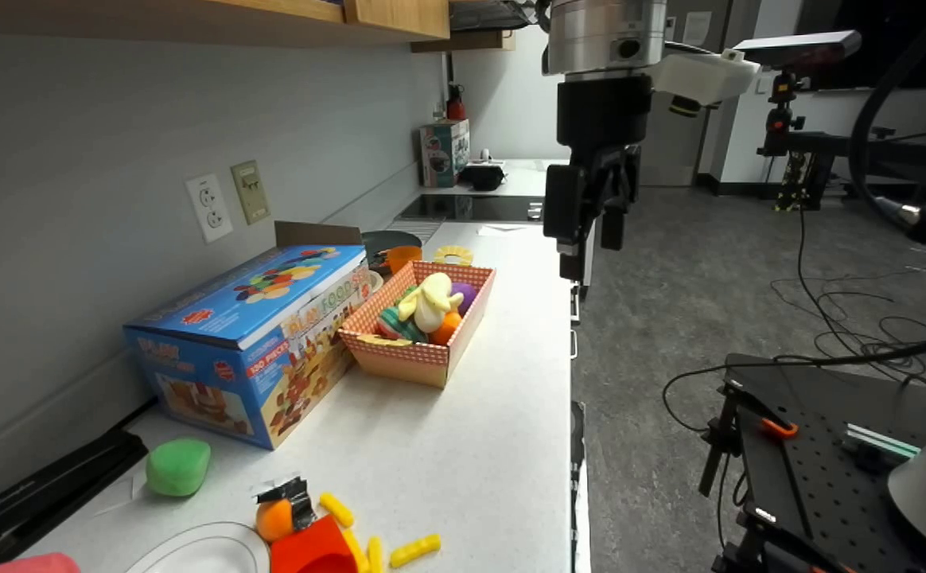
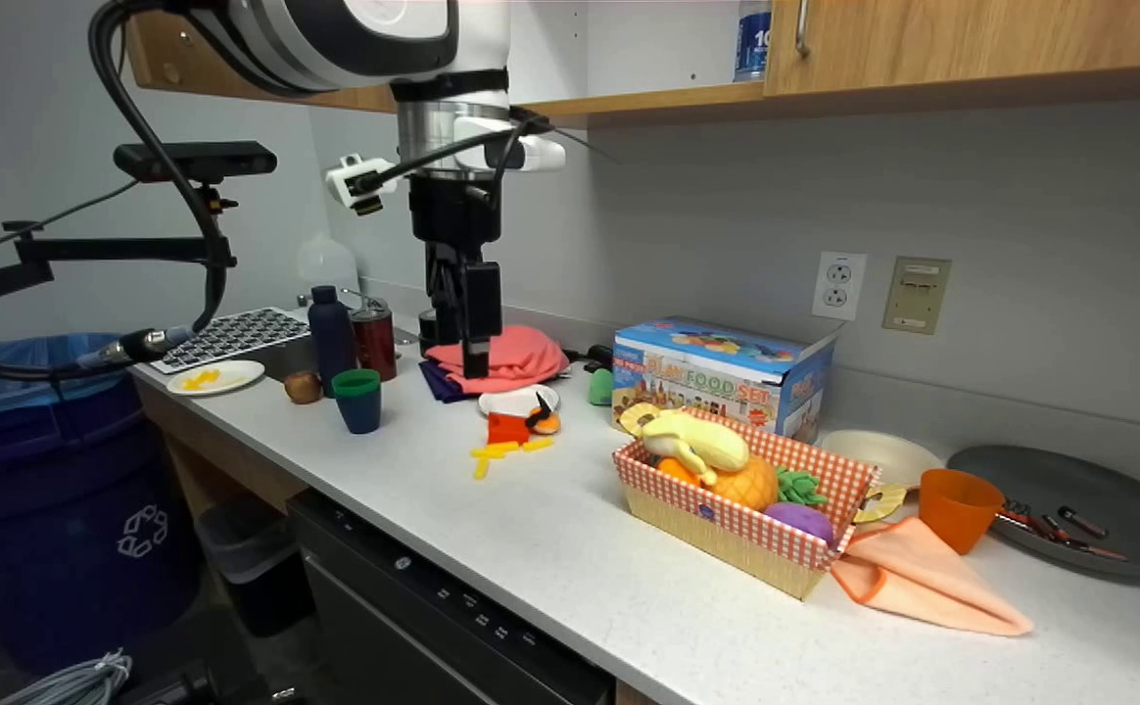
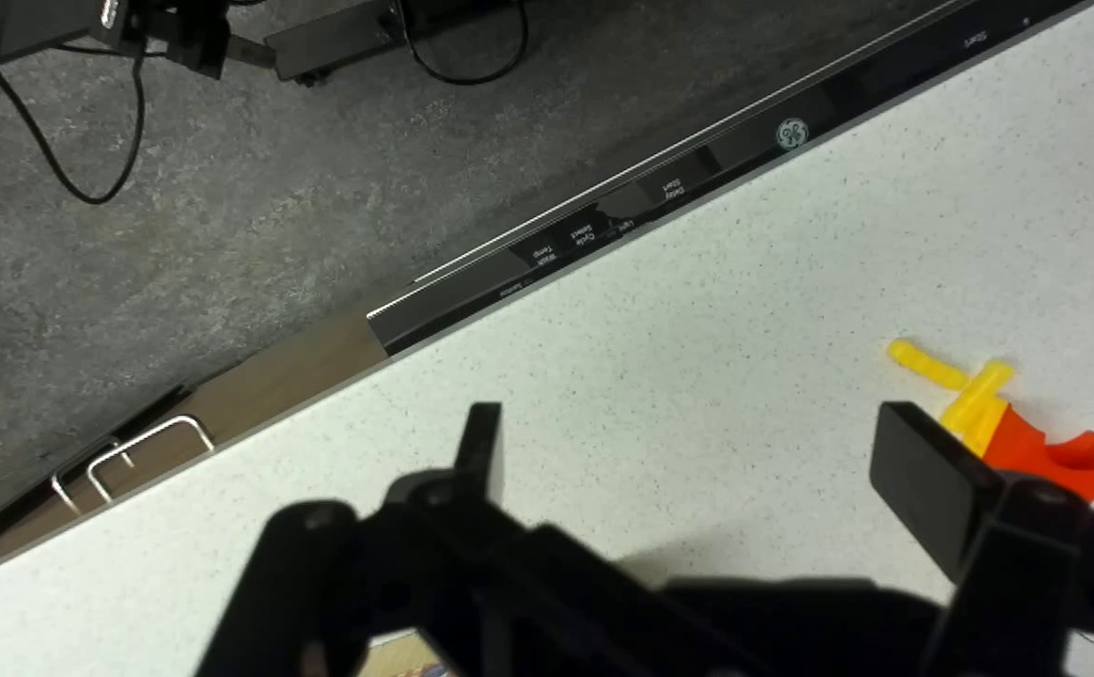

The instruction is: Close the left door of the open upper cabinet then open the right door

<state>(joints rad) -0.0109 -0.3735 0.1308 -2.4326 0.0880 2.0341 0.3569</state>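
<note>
Gripper (image 3: 702, 451), 2 fingers (image 3: 930, 489) spread wide, hangs above a countertop (image 3: 697, 329) with box (image 2: 692, 380) and basket (image 2: 717, 539); in an exterior view the arm (image 2: 384, 39) partly hides the upper cabinet (image 2: 981, 49).

The upper cabinet (image 2: 648, 102), of light tan wood with flat fronts, is mounted above the back edge of the counter (image 2: 531, 529); both exterior views show only its lower part. Its left side stands open on a white interior (image 2: 643, 44), the left door (image 2: 161, 59) swung outward and partly hidden. The right door (image 2: 981, 34) is closed, a slim metal handle (image 2: 802, 27) upright near its left edge.
</note>
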